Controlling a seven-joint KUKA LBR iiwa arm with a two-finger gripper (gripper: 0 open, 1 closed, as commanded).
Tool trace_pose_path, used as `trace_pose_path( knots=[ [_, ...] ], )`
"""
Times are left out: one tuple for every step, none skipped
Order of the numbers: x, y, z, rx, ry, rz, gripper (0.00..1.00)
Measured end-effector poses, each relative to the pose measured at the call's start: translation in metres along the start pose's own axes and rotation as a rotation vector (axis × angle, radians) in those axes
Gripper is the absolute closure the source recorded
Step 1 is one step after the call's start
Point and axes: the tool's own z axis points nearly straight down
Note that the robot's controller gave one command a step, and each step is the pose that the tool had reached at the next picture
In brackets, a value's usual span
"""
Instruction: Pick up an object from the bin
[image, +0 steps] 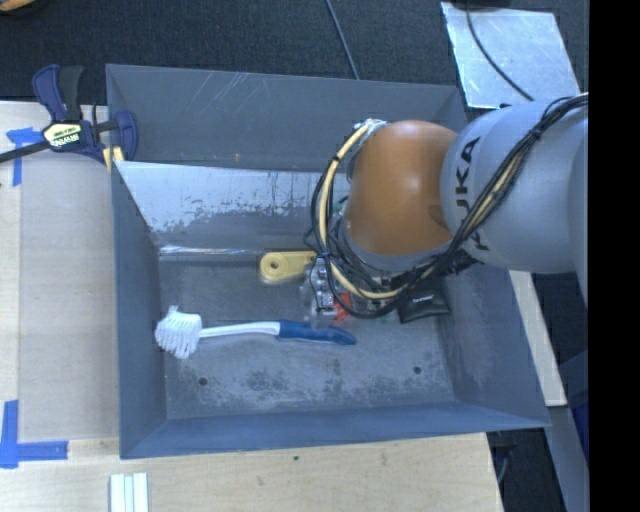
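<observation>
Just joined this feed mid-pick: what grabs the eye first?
The arm's orange-domed wrist dominates, reaching from the right into the grey bin. Its gripper hangs at the blue handle end of a brush lying across the floor, white bristles to the left. A small yellow piece lies just behind, near the back wall.

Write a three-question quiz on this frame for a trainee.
1. True or false: the brush lies flat on the floor of the bin, with its white bristles toward the view's left.
2. Which part of the brush is nearest the pincer? A: the bristles. B: the blue handle end. C: the white middle of the handle.
3. Fill in: the small piece by the far wall, left of the pincer, is ___ in colour.
Key: 1 true; 2 B; 3 yellow.
</observation>
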Motion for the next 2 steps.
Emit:
trace_pose_path(
  knots=[
    [0.000, 0.000, 0.000, 0.000, 0.000, 0.000, 1.00],
    [-0.010, 0.059, 0.060, -0.002, 0.002, -0.035, 1.00]
  ],
)
